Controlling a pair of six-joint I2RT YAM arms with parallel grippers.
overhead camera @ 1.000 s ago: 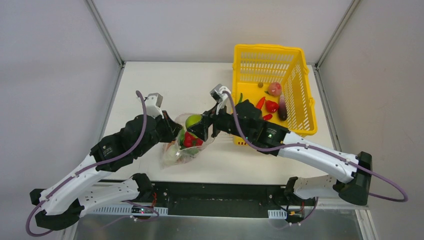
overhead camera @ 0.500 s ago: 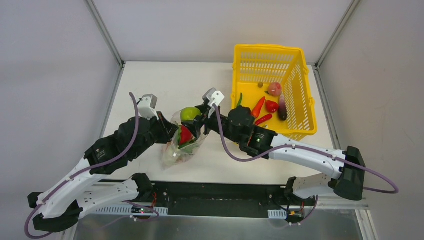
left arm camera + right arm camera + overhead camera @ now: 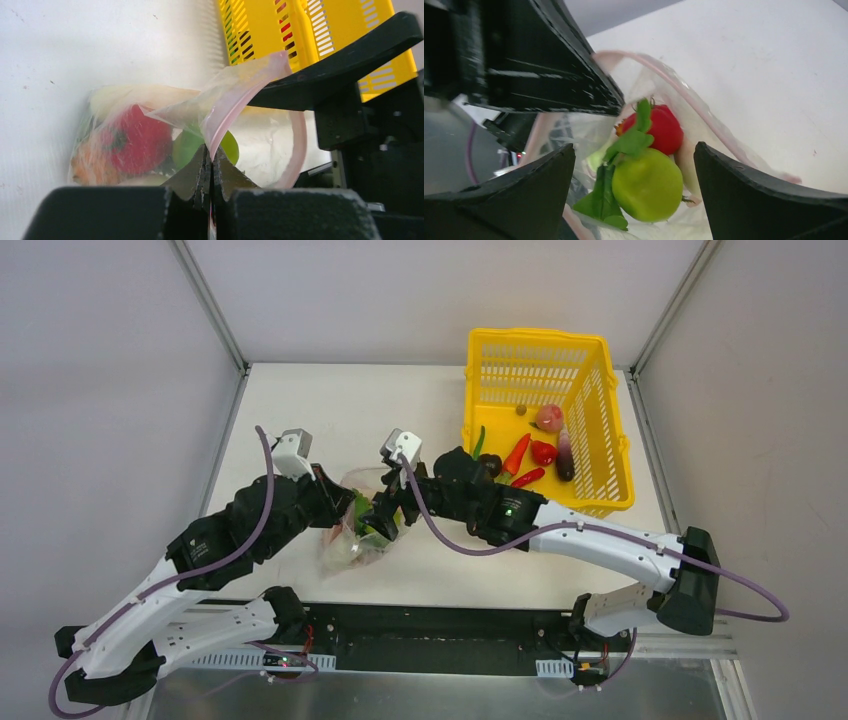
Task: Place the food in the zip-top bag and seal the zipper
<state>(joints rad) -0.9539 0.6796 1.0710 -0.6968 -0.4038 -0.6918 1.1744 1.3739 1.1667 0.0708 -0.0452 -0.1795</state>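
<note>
The zip-top bag (image 3: 352,545) lies between the arms, its mouth held up. My left gripper (image 3: 211,152) is shut on the pink zipper (image 3: 235,102) at the mouth edge; it shows in the top view too, left gripper (image 3: 345,507). Inside the bag are a red pepper (image 3: 137,137), an orange piece (image 3: 87,162) and a round green fruit (image 3: 646,185) with leaves. My right gripper (image 3: 634,146) stands open over the mouth, the green fruit lying below, clear of both fingers (image 3: 744,195). In the top view the right gripper (image 3: 382,514) covers the bag's opening.
The yellow slotted basket (image 3: 590,390) stands at the back right. It holds more food: red chillies (image 3: 516,452), a red tomato (image 3: 543,452), a dark aubergine (image 3: 565,455) and a pink bulb (image 3: 549,418). A green chilli (image 3: 480,437) leans at the basket's left wall.
My right gripper moved left and down over the bag mouth with the green fruit, then opened; the fruit now rests in the bag. My left gripper kept its hold on the zipper.
</note>
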